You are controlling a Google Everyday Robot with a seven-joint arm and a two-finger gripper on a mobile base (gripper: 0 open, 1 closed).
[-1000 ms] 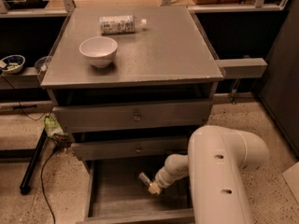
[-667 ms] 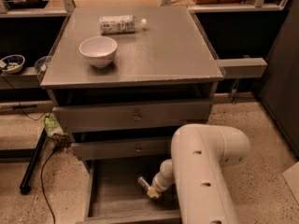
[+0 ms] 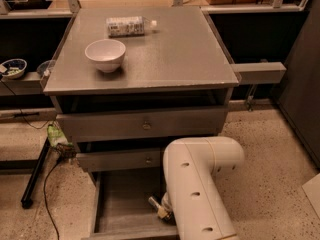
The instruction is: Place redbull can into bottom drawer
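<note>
Camera view: gripper down in the open bottom drawer.
Sits near the drawer's front; clenched. White arm hides the right side.

The white arm is cut off by the lower edge and covers the right part of the bottom drawer. The drawer's front panel is also cut at 6 o'clock. The gripper sits low in this drawer, mostly hidden behind the arm. A small pale tip sticks out toward 10 o'clock from it, too small to tell if it is the redbull can. The print on the bottle is blurred.
</note>
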